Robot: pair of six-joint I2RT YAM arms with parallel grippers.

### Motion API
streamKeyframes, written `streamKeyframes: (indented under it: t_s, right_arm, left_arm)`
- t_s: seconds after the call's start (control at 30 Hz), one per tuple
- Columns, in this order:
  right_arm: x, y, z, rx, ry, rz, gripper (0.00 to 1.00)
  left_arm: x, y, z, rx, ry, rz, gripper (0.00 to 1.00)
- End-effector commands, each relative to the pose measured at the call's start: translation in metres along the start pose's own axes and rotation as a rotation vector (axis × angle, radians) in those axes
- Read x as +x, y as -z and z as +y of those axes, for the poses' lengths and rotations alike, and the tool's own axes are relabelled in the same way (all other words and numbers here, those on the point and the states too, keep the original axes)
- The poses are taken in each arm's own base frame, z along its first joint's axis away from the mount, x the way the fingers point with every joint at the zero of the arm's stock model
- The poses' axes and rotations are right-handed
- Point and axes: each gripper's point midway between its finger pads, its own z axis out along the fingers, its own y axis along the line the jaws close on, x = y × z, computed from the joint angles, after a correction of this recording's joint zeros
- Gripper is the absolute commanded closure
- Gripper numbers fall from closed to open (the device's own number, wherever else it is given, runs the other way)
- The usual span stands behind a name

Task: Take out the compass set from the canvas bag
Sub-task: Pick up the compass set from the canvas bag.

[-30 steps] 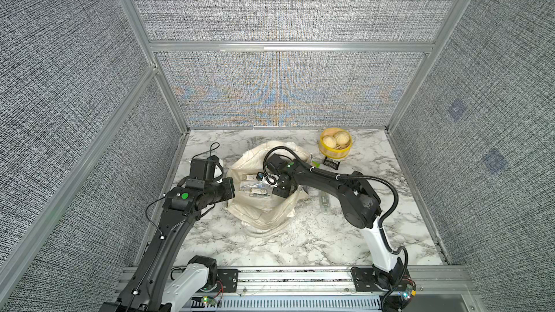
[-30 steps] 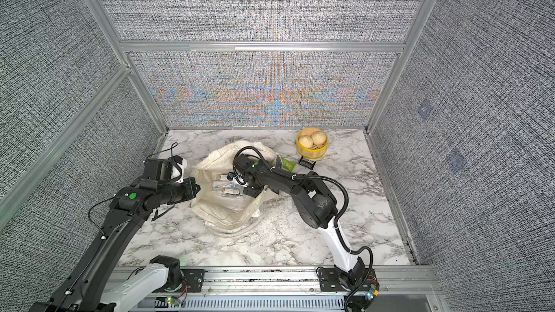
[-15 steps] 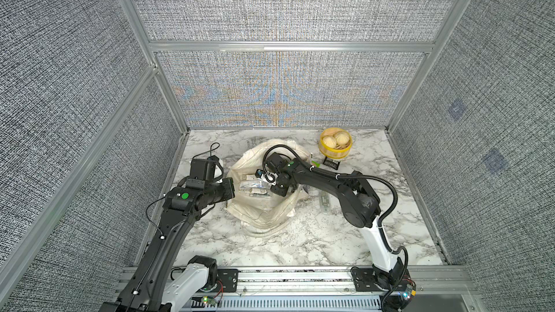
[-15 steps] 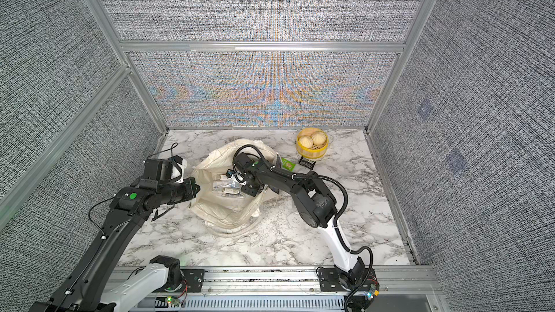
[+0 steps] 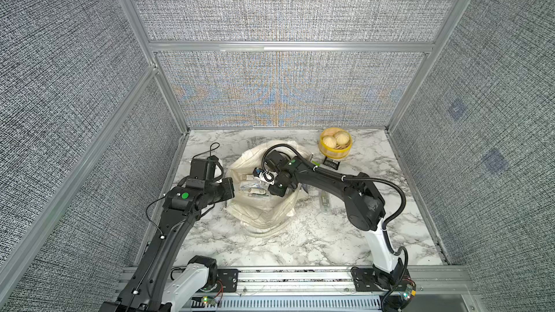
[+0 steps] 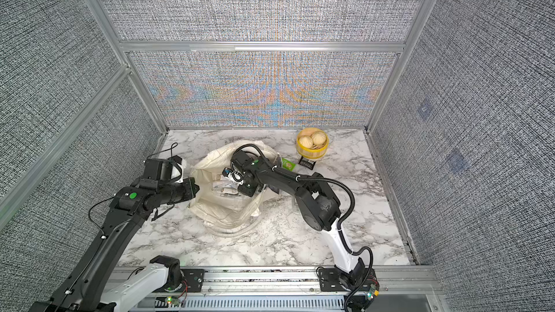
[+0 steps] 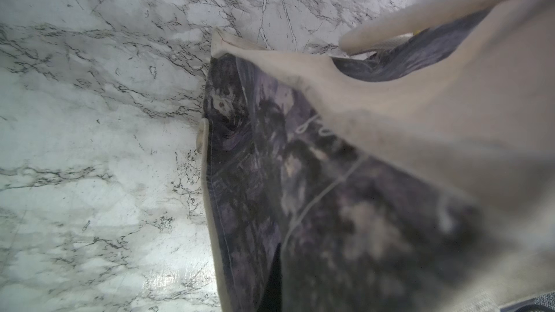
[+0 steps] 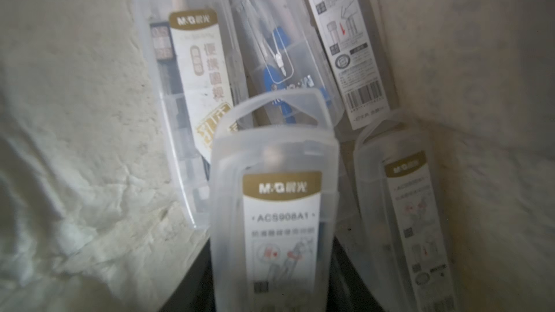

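right claw (image 8: 271,277) clamped on a compass set (image 8: 274,205) inside the canvas bag (image 5: 264,217); left claw (image 5: 229,186) pinched shut on the bag's rim.

A white marble table (image 5: 330,235) carries the canvas bag (image 5: 264,217), a yellow steamer basket (image 5: 335,148) and small packets.

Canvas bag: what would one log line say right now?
left gripper: shut on canvas bag rim | right gripper: inside bag, gripping compass set | status: not yet out
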Motion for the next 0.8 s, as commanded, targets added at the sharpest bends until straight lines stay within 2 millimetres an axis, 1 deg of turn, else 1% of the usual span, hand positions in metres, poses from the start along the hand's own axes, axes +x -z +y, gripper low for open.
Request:
streamKeyframes:
  t_s: [0.0, 0.13, 0.23, 0.37, 0.63, 0.77]
  right_arm:
    - [-0.009, 0.015, 0.006, -0.015, -0.016, -0.035, 0.66]
    - [-0.02, 0.038, 0.009, 0.001, -0.015, -0.073, 0.67]
    - [-0.027, 0.056, 0.014, 0.003, -0.007, -0.097, 0.67]
    - [-0.039, 0.089, 0.026, 0.003, 0.008, -0.136, 0.68]
    - [-0.07, 0.174, 0.064, -0.055, 0.06, -0.292, 0.68]
    - [-0.078, 0.217, 0.077, -0.066, 0.078, -0.362, 0.68]
  left_arm:
    - [-0.002, 0.004, 0.0, -0.004, -0.002, -0.01, 1.0]
    - [-0.003, 0.004, 0.0, -0.009, 0.006, -0.015, 1.0]
    - [-0.004, 0.004, 0.001, -0.01, 0.012, -0.018, 1.0]
    - [-0.005, 0.004, 0.002, -0.019, 0.018, -0.021, 1.0]
    - [-0.009, 0.007, 0.0, -0.017, 0.025, -0.04, 1.0]
    - [-0.011, 0.007, 0.0, -0.016, 0.027, -0.042, 1.0]
